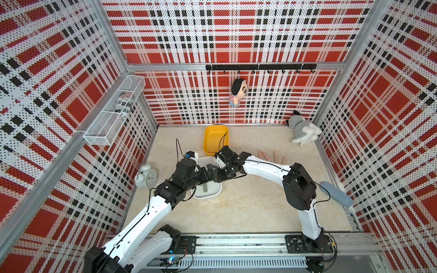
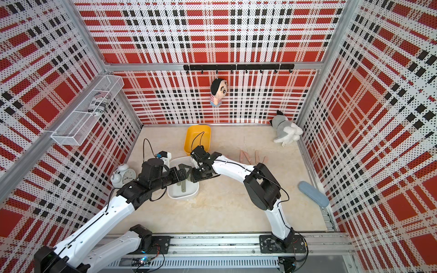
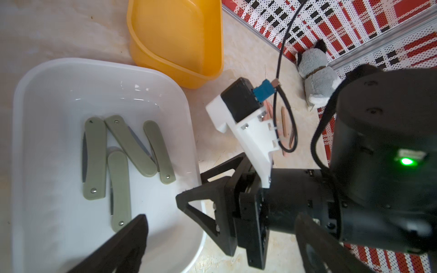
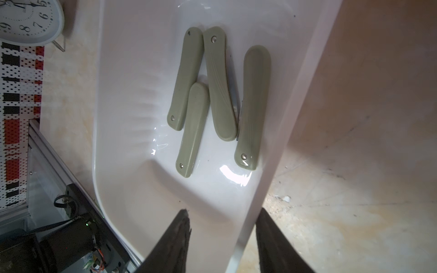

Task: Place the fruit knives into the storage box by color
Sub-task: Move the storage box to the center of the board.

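Two robot arms at work: we see the left arm and right arm in glossy white shells with black joint housings, trailed by black cable. The right end effector has black triangular fingers, a white bracket, a blue plug and a green light.

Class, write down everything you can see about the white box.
The white box is a glossy, plastic-looking rectangular tub with rounded corners, standing upright on the beige table beside the yellow box. Four green knives lie flat inside, some overlapping. The right gripper straddles one wall with its fingers.
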